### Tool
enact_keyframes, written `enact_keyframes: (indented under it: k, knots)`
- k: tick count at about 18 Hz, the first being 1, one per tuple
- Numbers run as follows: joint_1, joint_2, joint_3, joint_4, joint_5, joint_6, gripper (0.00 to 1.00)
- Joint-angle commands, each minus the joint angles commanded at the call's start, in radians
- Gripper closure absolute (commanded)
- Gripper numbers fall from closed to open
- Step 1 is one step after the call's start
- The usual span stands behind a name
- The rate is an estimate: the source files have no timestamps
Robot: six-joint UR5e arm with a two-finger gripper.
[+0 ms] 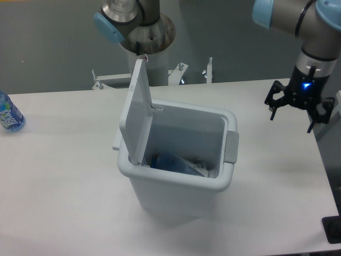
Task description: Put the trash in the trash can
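Trash can (178,176) stands upright mid-table, flap lid (135,112) swung up on its left side, crumpled clear plastic (178,162) inside. Gripper (296,116) hovers right, fingers spread wide, holding nothing.

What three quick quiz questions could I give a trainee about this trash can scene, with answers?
1. True or false: the trash can has its flap lid raised.
2. Where is the gripper: A) inside the can, B) in the air to the can's right, C) over the blue-labelled bottle?
3. What does the gripper hold?

Key: 1 true. 2 B. 3 Nothing; its fingers are spread and empty, while some items lie inside the can.
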State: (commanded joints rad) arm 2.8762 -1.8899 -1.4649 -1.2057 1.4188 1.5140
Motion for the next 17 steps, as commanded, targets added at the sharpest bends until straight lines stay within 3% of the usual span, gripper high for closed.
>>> enact_keyframes:
  k: [7,17]
  knots:
    - [-0.005,-0.034,-0.003,0.006,0.146,0.238,0.0]
    - [-0.005,-0.043,-0.06,0.034,0.149,0.264,0.0]
